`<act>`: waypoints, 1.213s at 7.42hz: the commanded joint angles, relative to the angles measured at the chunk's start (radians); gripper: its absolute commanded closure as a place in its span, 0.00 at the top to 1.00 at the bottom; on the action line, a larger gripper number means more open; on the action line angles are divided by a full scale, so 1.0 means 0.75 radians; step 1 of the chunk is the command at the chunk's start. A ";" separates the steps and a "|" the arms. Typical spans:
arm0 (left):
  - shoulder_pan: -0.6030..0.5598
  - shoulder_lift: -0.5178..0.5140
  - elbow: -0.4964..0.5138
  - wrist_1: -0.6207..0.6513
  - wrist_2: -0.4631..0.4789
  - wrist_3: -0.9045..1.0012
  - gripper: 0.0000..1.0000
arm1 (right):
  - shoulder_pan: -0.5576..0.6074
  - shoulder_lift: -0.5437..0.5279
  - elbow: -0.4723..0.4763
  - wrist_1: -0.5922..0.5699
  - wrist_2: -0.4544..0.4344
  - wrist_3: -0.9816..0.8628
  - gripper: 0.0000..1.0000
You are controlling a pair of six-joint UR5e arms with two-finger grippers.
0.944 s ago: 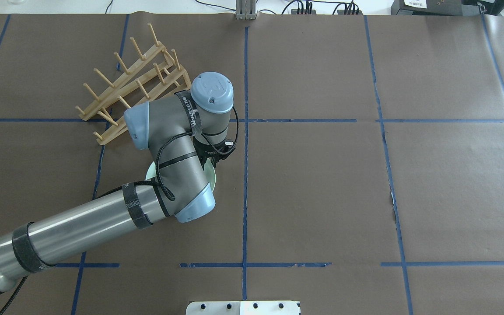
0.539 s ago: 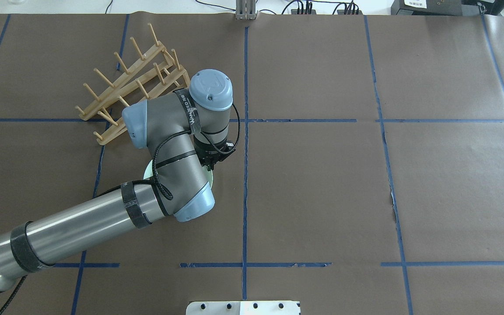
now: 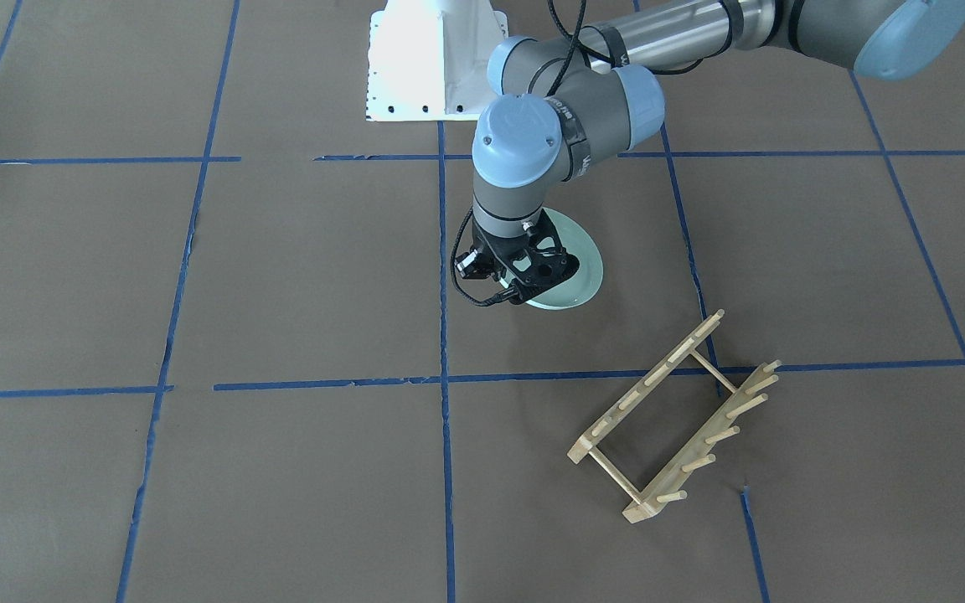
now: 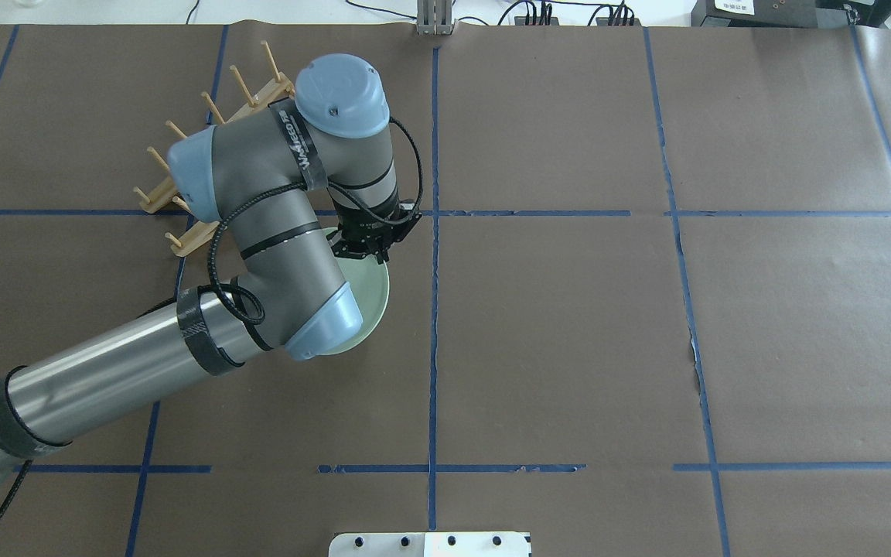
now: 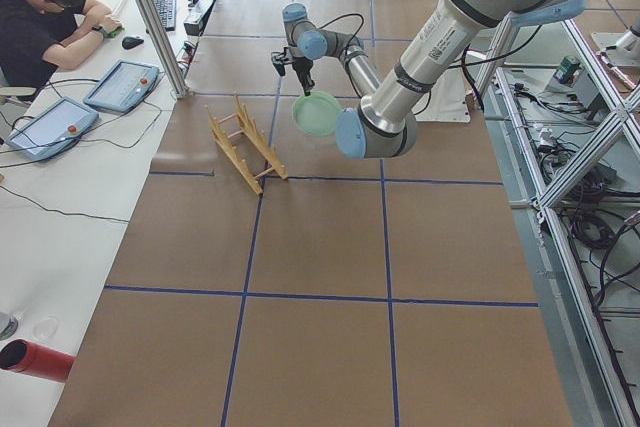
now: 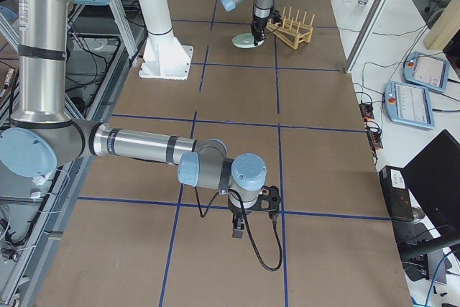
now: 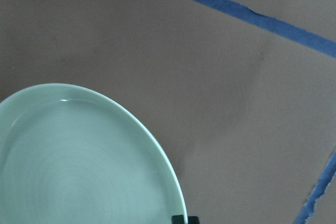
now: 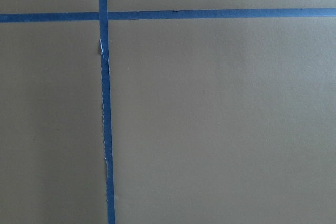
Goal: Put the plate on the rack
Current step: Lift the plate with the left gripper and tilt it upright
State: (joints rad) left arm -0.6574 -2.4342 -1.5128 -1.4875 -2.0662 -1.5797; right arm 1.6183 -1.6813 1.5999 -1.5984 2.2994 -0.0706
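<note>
1. Left gripper (image 3: 530, 289): my two fingers are closed on the rim of the plate (image 3: 583, 268), at the edge that is farther from my base.
2. The mint-green plate hangs from this grip. In the left side view it looks raised off the brown paper (image 3: 281, 276) and tilted, with its ringed face turned partly toward that camera.
3. The wooden rack (image 3: 675, 419) stands on the paper near the plate but apart from it, further from my base. No peg touches the plate. In the overhead view my left arm hides a part of the rack.
4. Right gripper (image 6: 267, 203): it points down over the paper, well apart from the plate. It shows only in the right side view, so I cannot tell how its fingers stand.
</note>
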 commanded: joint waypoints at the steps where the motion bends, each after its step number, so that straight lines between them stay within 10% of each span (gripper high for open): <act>1: -0.170 0.002 -0.181 -0.116 -0.033 -0.013 0.00 | 0.000 0.000 -0.002 0.000 0.000 0.000 1.00; 7: -0.590 0.304 -0.141 -1.614 -0.158 -0.413 0.00 | -0.002 0.000 -0.002 0.000 0.000 0.000 1.00; 9: -0.586 0.384 0.101 -2.135 0.068 -0.483 0.00 | 0.000 0.000 -0.002 0.000 0.000 0.000 1.00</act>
State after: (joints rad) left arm -1.0935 -2.1874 -1.5502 -2.8337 -2.0998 -1.9066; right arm 1.6176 -1.6812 1.5986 -1.5984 2.2994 -0.0706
